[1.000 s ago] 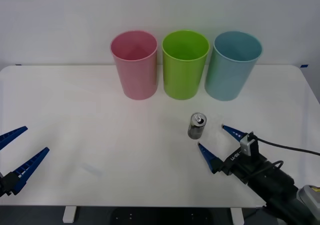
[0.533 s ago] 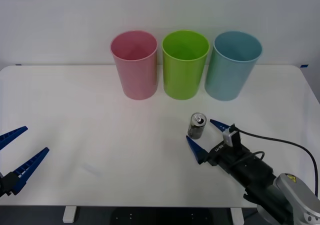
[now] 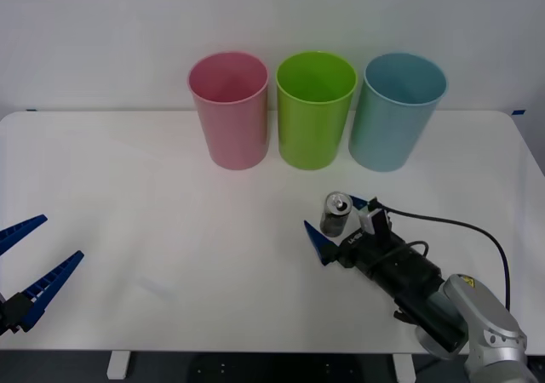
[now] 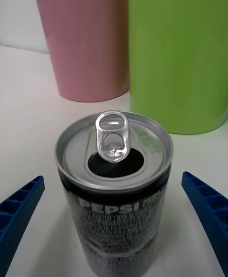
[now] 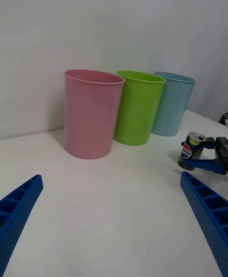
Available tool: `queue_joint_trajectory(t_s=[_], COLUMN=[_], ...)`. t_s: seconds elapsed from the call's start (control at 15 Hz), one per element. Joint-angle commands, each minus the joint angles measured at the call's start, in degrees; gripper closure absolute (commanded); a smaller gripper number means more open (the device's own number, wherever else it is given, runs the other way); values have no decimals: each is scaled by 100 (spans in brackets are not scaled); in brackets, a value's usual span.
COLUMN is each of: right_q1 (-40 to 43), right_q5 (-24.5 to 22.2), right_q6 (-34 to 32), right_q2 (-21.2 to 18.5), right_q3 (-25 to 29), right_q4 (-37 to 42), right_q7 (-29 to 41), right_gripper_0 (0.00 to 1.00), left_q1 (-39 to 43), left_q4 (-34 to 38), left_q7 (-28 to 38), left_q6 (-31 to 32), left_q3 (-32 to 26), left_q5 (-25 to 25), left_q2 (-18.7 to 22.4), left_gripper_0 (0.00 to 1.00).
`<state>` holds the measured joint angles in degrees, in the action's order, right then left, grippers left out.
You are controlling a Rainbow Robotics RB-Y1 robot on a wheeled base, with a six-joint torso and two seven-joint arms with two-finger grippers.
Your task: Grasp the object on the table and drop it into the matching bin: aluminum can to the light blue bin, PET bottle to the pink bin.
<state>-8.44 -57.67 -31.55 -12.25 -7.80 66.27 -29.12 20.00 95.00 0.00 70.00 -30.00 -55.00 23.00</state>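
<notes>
At the desk's (image 3: 128, 187) 8 o'clock edge, the left gripper (image 3: 30, 264) waits with fingers spread. Along the far edge stand the pink bin (image 3: 229, 111), a lime green bin (image 3: 314, 109) and the light blue bin (image 3: 396, 111). At 5 o'clock of the green bin the aluminum can (image 3: 335, 214) stands upright, between the spread fingers of the right gripper (image 3: 339, 222), untouched.

right gripper (image 3: 338, 219) fingers spread, straddling aluminum can (image 3: 335, 214), bare table (image 3: 153, 196) around, three bins stand behind
</notes>
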Motion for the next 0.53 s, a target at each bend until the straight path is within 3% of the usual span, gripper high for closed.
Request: queue_joint_trajectory(t_s=[0.07,0.2,0.27,0.53], right_q1=[-34,-26,-17,-17], right_q5=[2,2,63,89], right_q6=[79,79,79,52], right_q2=[38,38,38,38], right_q3=[-2,7,16,7], right_q4=[-18,-18,-18,-18], right_q7=[-50,-58,-76,-102], right_gripper_0=[0,2,96,100], left_q1=[0,0,0,0], left_q4=[0,0,0,0], left_q7=[0,0,0,0], left_q6=[0,0,0,0], left_q3=[0,0,0,0], left_q5=[0,0,0,0], left_q2=[0,0,0,0], left_gripper_0=[0,0,0,0])
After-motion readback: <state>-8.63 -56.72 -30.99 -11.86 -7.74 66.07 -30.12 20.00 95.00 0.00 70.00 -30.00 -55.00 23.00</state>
